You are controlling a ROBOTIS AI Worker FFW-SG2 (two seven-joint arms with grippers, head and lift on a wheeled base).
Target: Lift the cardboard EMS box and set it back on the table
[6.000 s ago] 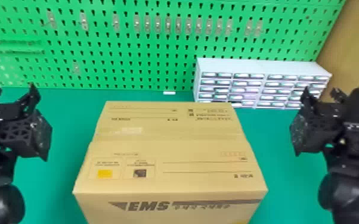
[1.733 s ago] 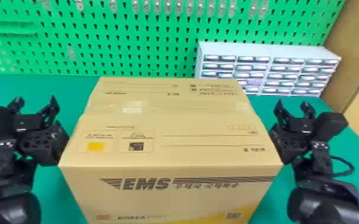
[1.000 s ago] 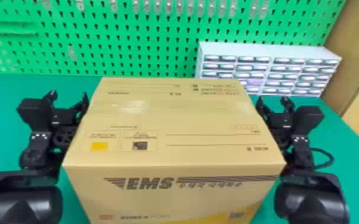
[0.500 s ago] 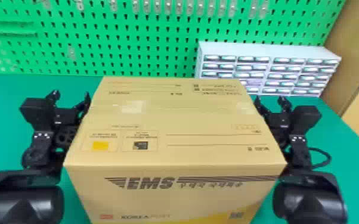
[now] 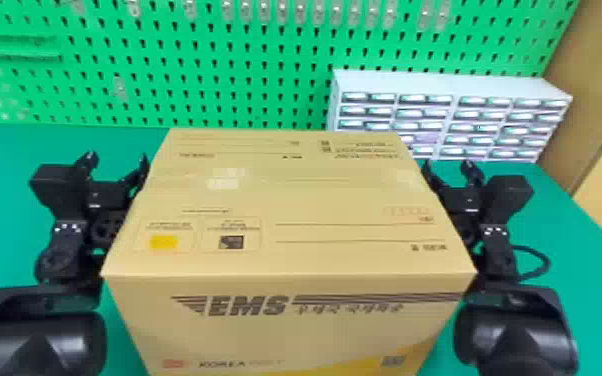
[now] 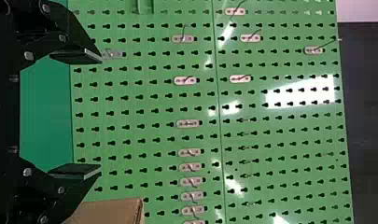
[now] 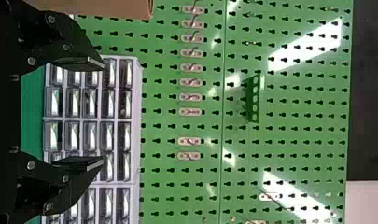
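Note:
The cardboard EMS box stands upright between both arms over the green table, its lettered side toward me. Whether its base touches the table is hidden. At its left side is my left gripper, its inner finger close against the cardboard. My right gripper stands likewise along the right side. The left wrist view has the left gripper open with nothing between its fingers, a corner of the box beside it. In the right wrist view the right gripper is open too, beside the box edge.
Behind the table rises a green pegboard with small hooks. A pale drawer cabinet stands at the back right, just beyond the box's rear corner. A black cable loops out beside the right forearm.
Since the earliest frame the head view has shifted, and both arms have come inward from well apart to the box's sides. Over the last half second almost nothing has moved.

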